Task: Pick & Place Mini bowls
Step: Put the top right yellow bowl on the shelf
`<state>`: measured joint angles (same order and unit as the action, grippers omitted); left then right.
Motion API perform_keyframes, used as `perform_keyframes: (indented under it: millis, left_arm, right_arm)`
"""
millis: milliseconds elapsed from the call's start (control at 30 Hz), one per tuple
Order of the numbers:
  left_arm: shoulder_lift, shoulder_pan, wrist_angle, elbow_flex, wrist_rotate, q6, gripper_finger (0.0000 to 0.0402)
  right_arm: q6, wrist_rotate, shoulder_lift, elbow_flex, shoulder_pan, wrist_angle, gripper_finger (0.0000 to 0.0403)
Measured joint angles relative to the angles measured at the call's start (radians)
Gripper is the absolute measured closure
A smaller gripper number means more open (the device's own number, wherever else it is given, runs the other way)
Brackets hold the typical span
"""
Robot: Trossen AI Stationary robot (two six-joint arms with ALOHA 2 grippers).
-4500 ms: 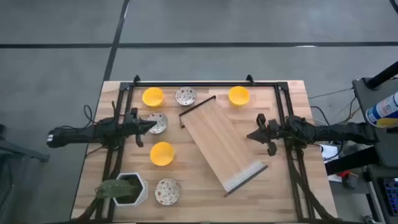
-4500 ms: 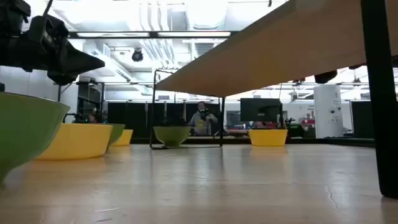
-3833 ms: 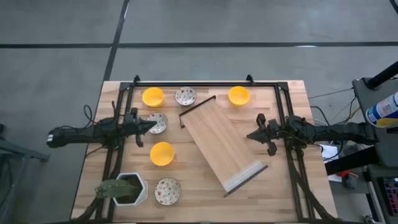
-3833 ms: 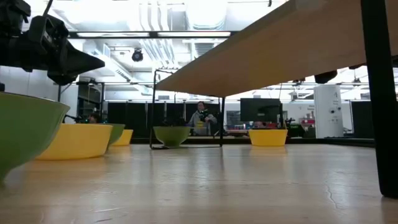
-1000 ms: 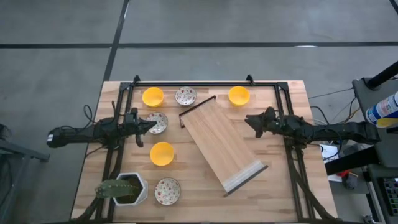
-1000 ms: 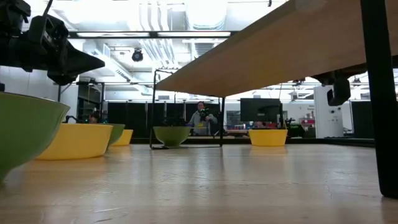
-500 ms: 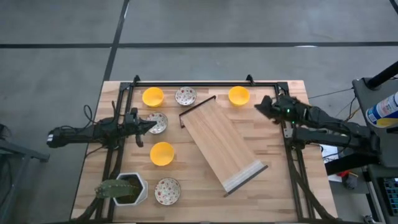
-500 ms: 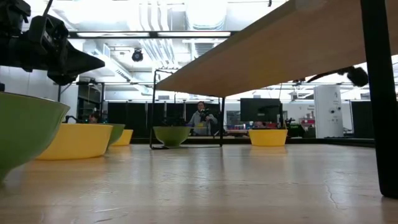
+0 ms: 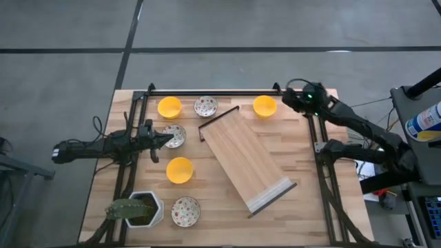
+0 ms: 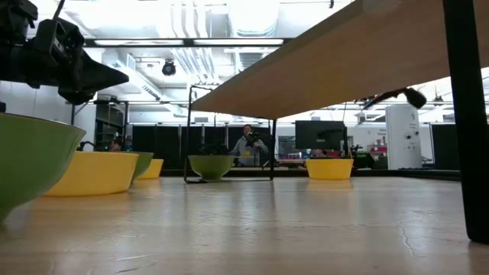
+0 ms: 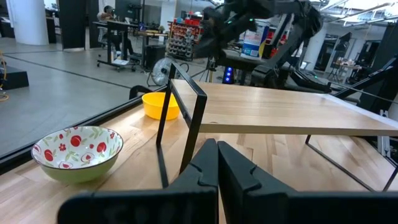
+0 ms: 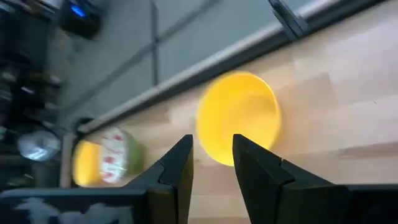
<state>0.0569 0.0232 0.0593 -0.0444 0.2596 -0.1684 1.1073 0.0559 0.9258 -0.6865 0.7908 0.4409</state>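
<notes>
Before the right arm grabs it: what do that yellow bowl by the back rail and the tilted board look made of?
Yellow bowl: looks like smooth plastic or glazed ceramic; it is one even, bright colour with a soft sheen, and the pictures cannot settle which. Tilted board: pale wood with visible grain, matte, on a thin black metal frame. The right gripper hangs open over the bowl.

No legible text, label, brand, number or sign appears on the bowls or the tilted board in the current views.
</notes>
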Motion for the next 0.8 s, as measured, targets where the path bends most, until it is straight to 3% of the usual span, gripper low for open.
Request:
perform_keyframes:
  millis: [400, 800]
  left_arm:
    - [0.000, 0.000, 0.000, 0.000, 0.000, 0.000, 0.0402]
    - [0.000, 0.000, 0.000, 0.000, 0.000, 0.000, 0.0402]
  right_arm:
    - [-0.179, -0.116, 0.411, -0.164, 0.090, 0.006, 0.0293]
    - [-0.364, -0.106, 0.698, -0.366, 0.153, 0.169, 0.0296]
